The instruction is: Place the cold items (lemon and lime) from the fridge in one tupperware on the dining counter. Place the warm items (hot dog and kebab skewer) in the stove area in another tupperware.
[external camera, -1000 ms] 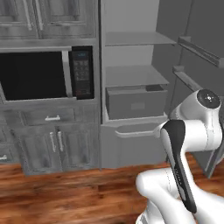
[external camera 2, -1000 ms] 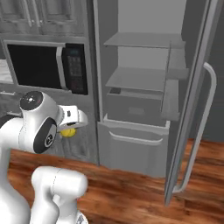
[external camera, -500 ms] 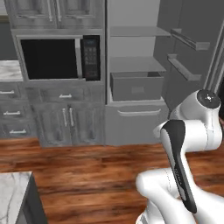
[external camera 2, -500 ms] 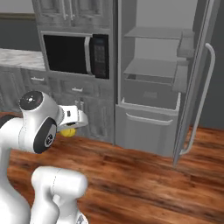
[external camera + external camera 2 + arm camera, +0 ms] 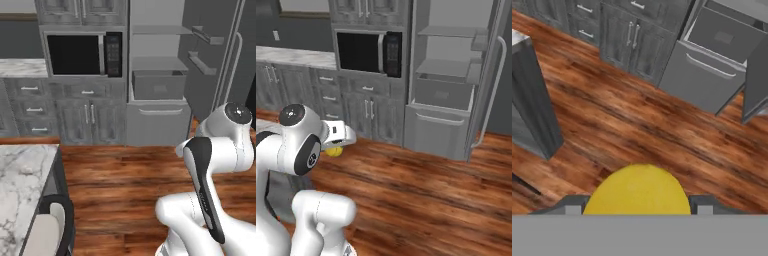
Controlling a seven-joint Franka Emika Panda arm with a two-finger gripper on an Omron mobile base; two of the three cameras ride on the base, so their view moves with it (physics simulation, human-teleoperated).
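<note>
Base swung left, one lemon [image 5: 637,190] held

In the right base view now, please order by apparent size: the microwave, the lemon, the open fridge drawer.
1. microwave
2. open fridge drawer, fairly close to the microwave in apparent size
3. lemon, smallest by far, though partly hidden by the claw

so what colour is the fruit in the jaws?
Yellow: the lemon, clearest in the hand view.
</note>
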